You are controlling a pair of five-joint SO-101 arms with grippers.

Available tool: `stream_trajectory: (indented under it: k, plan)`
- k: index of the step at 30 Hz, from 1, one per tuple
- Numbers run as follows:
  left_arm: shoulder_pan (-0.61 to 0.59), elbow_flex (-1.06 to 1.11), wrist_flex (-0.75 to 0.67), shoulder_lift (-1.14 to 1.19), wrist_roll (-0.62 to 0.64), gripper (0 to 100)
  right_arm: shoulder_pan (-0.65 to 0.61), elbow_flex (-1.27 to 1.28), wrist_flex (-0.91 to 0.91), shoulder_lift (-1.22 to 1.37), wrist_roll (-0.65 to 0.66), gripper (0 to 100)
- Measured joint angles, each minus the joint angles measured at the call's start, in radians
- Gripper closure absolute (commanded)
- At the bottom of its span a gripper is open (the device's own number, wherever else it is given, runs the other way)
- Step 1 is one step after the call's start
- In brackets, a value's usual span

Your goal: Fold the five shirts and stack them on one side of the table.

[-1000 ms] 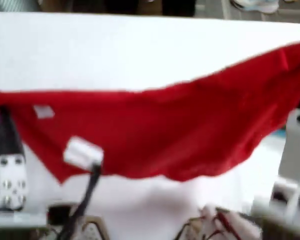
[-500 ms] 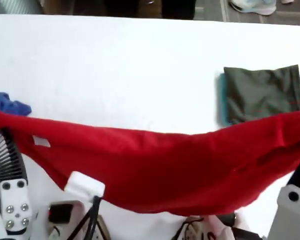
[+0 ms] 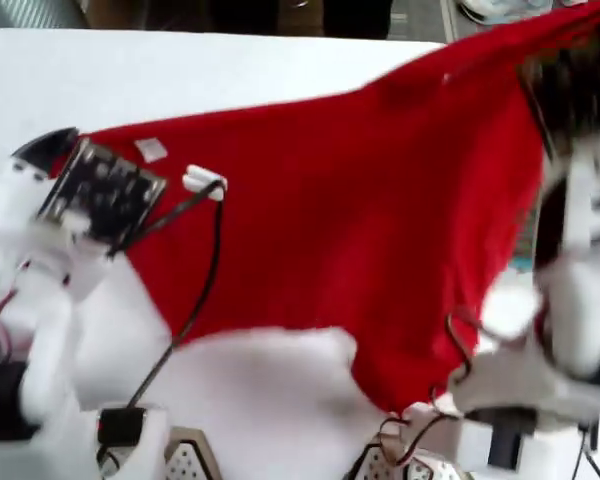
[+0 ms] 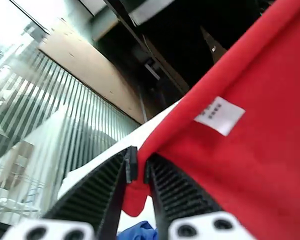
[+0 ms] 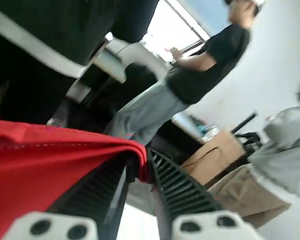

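At the left of the table, in the high view, we see the left arm [image 3: 40, 260] raised. The bare circuit board [image 3: 105, 190] on its wrist faces up, and a black cable [image 3: 195, 300] trails down from it toward the near edge. Its own wrist view shows the left gripper [image 4: 137, 165] with its ribbed jaws closed tight on a corner of the red shirt [image 3: 380, 220], just beside the shirt's white label [image 4: 220, 116]. A scrap of blue cloth [image 4: 140, 234] lies below the jaws.

The red shirt is lifted and spread wide between the two arms. Its top edge slants upward from the left gripper to the far right corner of the high view, and its body hangs toward the near edge. We cannot tell whether its lowest fold touches the table.

At the right, the right arm [image 3: 580, 260] stands tall and blurred beside the shirt's hanging side. Its wrist view shows the right gripper [image 5: 140, 167] with its jaws pinched together on the shirt's hemmed edge, the cloth running away to one side of the fingers.

Beneath it all is the white table [image 3: 230, 80], bare along its far side. Behind the left gripper the room shows a ribbed glass wall [image 4: 55, 115] and a brown panel [image 4: 90, 65]. Behind the right gripper are a bright window [image 5: 165, 30] and a brown box [image 5: 215, 155].
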Motion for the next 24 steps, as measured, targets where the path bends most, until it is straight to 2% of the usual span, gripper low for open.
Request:
stream_trajectory:
  k: [6,12,19,24]
  plan:
    - [-0.040,0.166,-0.181,0.003,0.000,97,-0.081,0.002,-0.003,0.172,0.000,97.8]
    - [-0.091,0.203,-0.272,0.051,0.000,97,-0.121,0.002,-0.084,0.319,0.000,97.8]
    - [-0.097,0.180,-0.404,0.333,0.000,97,-0.117,0.003,-0.129,0.480,0.000,97.8]
    - [-0.097,-0.026,-0.396,0.592,0.000,97,-0.124,0.005,-0.204,0.565,-0.025,97.8]
